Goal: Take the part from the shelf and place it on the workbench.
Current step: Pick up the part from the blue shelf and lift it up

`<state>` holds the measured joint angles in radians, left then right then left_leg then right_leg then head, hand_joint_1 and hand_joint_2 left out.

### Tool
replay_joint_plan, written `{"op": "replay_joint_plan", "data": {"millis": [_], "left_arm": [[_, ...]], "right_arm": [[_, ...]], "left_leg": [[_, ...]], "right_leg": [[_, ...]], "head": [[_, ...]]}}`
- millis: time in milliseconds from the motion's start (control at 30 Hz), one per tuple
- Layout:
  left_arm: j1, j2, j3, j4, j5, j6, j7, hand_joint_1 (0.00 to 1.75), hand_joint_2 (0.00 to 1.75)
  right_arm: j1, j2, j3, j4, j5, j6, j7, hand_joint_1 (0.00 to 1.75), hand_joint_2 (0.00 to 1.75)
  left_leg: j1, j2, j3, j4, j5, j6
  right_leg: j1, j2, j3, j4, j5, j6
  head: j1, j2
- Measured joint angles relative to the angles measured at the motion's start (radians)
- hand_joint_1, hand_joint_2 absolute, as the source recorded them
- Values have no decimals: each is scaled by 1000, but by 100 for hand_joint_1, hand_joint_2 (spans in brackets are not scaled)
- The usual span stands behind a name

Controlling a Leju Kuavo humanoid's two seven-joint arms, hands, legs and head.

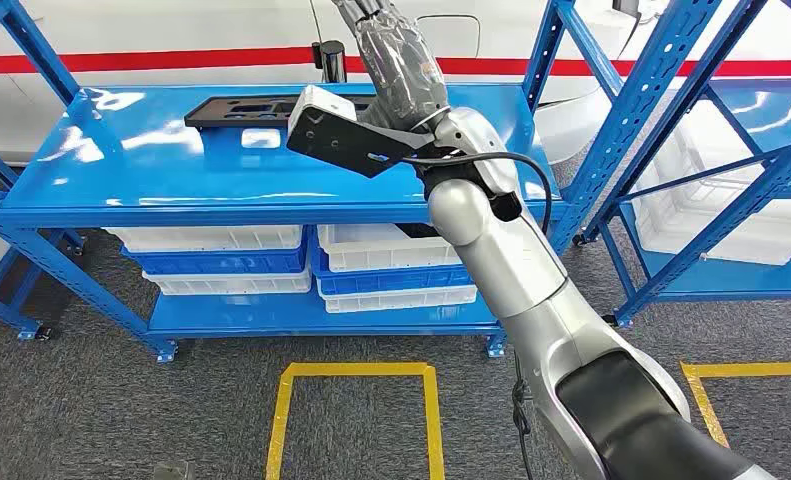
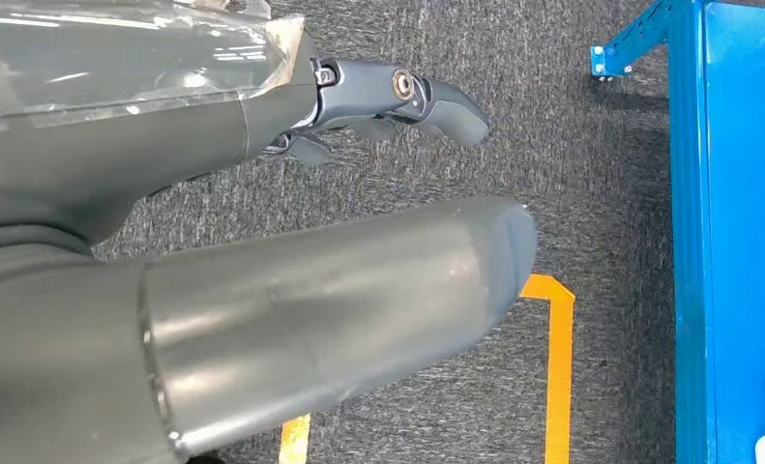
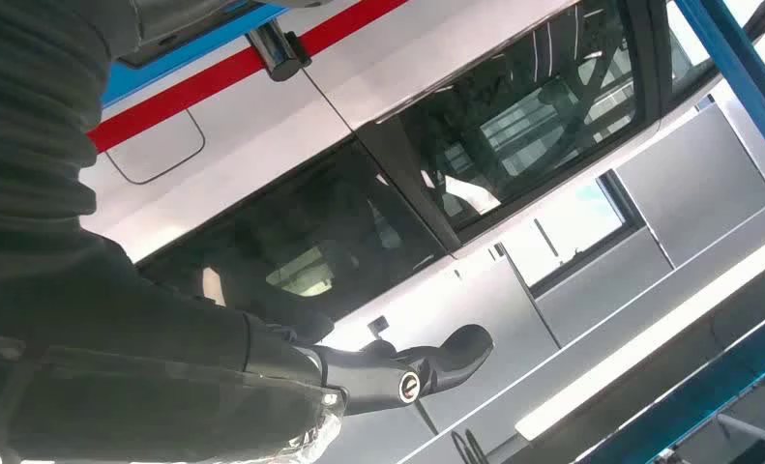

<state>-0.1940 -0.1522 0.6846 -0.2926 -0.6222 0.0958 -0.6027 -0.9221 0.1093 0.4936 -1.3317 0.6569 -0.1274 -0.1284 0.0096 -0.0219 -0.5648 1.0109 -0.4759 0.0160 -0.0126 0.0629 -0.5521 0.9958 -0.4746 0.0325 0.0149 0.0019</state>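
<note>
the part [image 1: 261, 108] lies untouched on the blue shelf [image 1: 121, 170], so nothing is done yet. the right robot hand [image 1: 396, 70] reaches above it, fingers apart, empty. the left robot hand [image 2: 388, 101] hangs empty, fingers loose.

1. white and blue stacked bins [image 1: 226, 258] sit on the lower level of the blue rack, at about 8 o'clock from the middle of the head view, with a second stack [image 1: 391, 270] just beside them toward 6 o'clock.
2. yellow floor tape [image 1: 356, 372] outlines a rectangle on the grey carpet [image 1: 121, 400] at 6 o'clock.
3. a white vehicle with a red stripe [image 1: 171, 60] stands behind the racks at 11 o'clock.
4. white bins [image 1: 731, 225] rest in the neighbouring rack at 3 o'clock.
</note>
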Motion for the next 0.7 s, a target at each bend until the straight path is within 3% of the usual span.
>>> {"op": "replay_joint_plan", "data": {"millis": [167, 367, 500, 567, 633, 700], "left_arm": [[0, 1, -1, 1, 1, 4, 4, 0, 0], [1, 6, -1, 6, 6, 7, 8, 0, 0], [1, 8, -1, 6, 6, 9, 10, 0, 0], [1, 8, -1, 7, 6, 10, 12, 0, 0], [2, 7, -1, 8, 4, 11, 13, 0, 0], [4, 5, -1, 11, 3, 12, 15, 0, 0]], "right_arm": [[8, 0, 8, 0, 2, 5, 2, 0, 175], [20, 0, 16, 0, 3, 6, 2, 0, 175], [23, -1, 16, 0, 1, 6, 4, 0, 175], [24, -4, 14, 0, 1, 6, 6, 0, 175], [27, -8, 13, -1, -1, 8, 9, 0, 175], [36, -15, 10, -1, -5, 13, 13, 0, 175]], "left_leg": [[-1, 0, 0, 1, 0, 0], [-3, -3, -4, 5, -1, 2], [-4, 4, 5, -8, -5, 22], [0, 10, 18, -16, -4, 31], [2, 18, 22, -17, -6, 33], [5, 23, 27, -17, -12, 28]], "right_leg": [[-1, 0, -1, 0, 0, 0], [-13, 0, -2, -2, 2, 3], [-10, -5, -7, 22, 8, 19], [-8, -27, -45, 84, -13, 19], [-9, -44, -124, 210, -55, 14], [-13, -48, -193, 302, -73, 21]], "head": [[0, 0], [0, 0], [0, 0], [2, 0], [2, 0], [2, 0]]}}
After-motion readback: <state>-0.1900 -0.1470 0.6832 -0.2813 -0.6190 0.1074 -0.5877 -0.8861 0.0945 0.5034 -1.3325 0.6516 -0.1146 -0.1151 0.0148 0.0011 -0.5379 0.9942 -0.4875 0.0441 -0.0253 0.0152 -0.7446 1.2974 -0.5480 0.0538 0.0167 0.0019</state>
